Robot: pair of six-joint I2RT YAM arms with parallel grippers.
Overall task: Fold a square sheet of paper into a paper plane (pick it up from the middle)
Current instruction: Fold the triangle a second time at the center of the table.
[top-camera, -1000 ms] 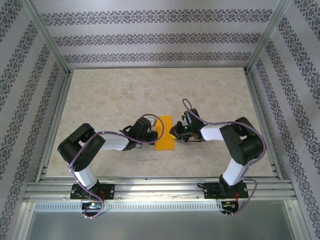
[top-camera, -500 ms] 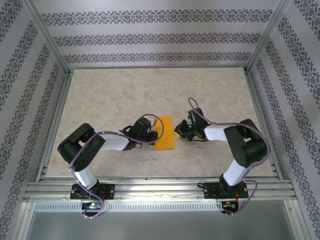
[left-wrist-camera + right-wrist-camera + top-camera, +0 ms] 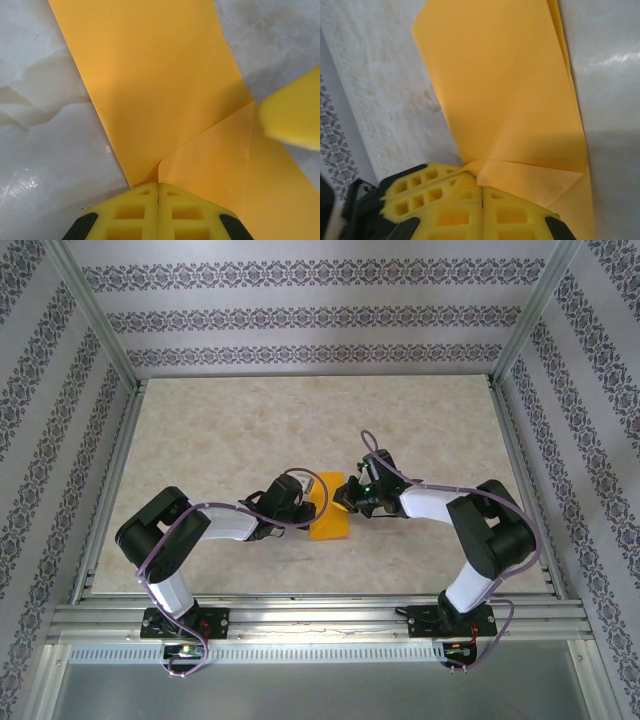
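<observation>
Return of the right fingers (image 3: 455, 200) to the square sheet of paper (image 3: 330, 508): half a second back drawn clear to the right of it, now back over its right edge, raised above it, pinched together with nothing between them. No change at the left fingers (image 3: 142, 200): likewise closed tight and empty, tips planted on the sheet's left edge, arm in the same pose throughout. Paper itself unmoved on the counter (image 3: 220, 440), between the two arms and touched from the left only.

Reads as a creasing pass rather than a grasp: pinning on one side, hovering over the fold on the other. Probably early to middle in the folding; no dart shape yet, no centre ridge standing up.

From above, seen as a narrow strip of bright orange, longer than wide, so apparently doubled over at least once. Up close from the left wrist, flat and smooth, with a triangular flap (image 3: 215, 165) turned in across one corner, its diagonal edge running from the left fingertips toward the right fingers' yellow tip at the frame's edge. From the right wrist, same flap as a shallow triangle lying just ahead of the closed tips, slightly paler than the layer beneath, with layered edges peeking out along the long side. Slight curl at the flap's root, by the look of it; likely worth another firm press there before any further fold.
</observation>
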